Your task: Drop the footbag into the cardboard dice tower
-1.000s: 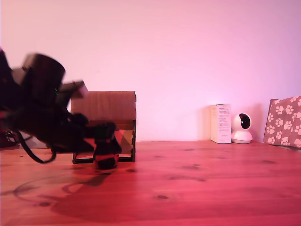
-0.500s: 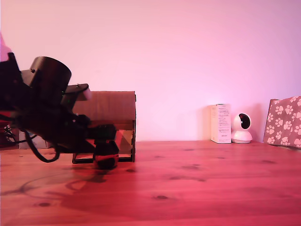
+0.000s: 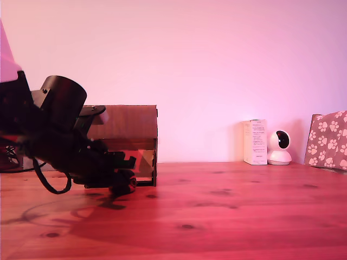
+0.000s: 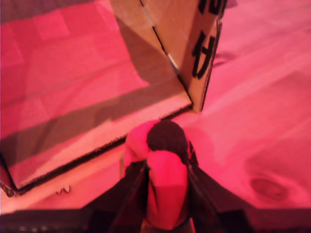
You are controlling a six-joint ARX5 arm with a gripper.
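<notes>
Footbag [image 4: 163, 167] fills the lower centre of the wrist frame, a small ball of red and black panels pinched from both sides by the gripper [image 4: 165, 194], whose dark jaws press into its flanks. In the exterior view the footbag [image 3: 123, 186] sits low at lower left of the frame, right at the wooden table [image 3: 227, 211], mostly hidden by the black arm [image 3: 54, 135]; whether it rests on the wood or hangs just above it I cannot tell.

It looks soft and light: a stitched, loosely filled bag that should give under the jaws and mould to them, not slip out. That makes it forgiving (no risk of breakage), but a shallow pinch could let it sag or squirm loose on the lift. The best hold is across its widest middle, about where the jaws appear to sit now.

Just beyond the ball in the wrist view stands the cardboard dice tower [image 4: 97, 73], its sloped ramp and dark-edged opening across the upper left. In the exterior view the tower [image 3: 127, 143] stands behind the gripper at left of centre, its top edge well above the ball.

Farther off, at the right of the exterior frame, stand a white carton [image 3: 254, 142], a small white camera [image 3: 279, 147] and a paw-print box [image 3: 328, 140].
</notes>
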